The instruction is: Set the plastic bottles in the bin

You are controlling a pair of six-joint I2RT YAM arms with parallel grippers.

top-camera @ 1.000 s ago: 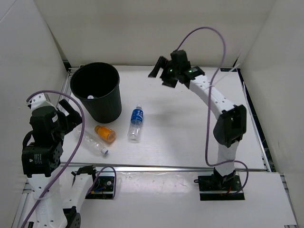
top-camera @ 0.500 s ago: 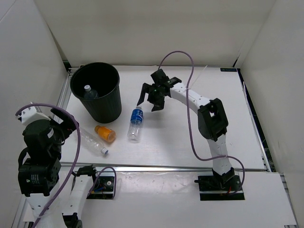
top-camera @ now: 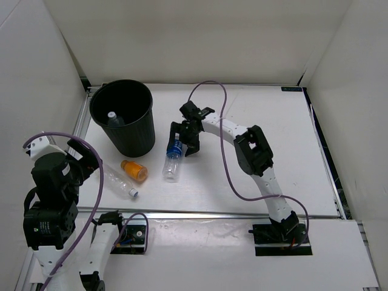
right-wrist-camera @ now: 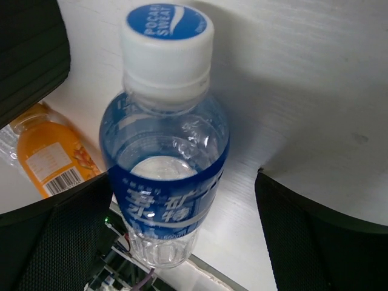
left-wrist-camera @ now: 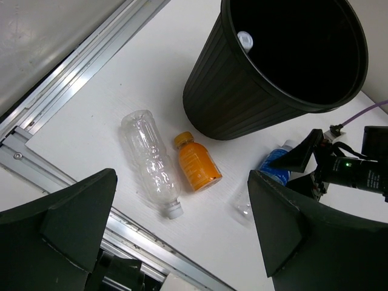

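Blue-label bottle (right-wrist-camera: 165,182) — between spread right gripper (top-camera: 182,140) fingers | bin (right-wrist-camera: 27,54) near

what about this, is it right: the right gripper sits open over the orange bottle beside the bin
Not quite: the right gripper sits open over the blue-label bottle beside the bin, not the orange bottle. The right wrist view shows it.

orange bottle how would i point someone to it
Find the tall black bin at far left. The orange bottle lies just in front of it, between a clear bottle and a blue-label bottle. It is the shortest, and the only one not see-through.
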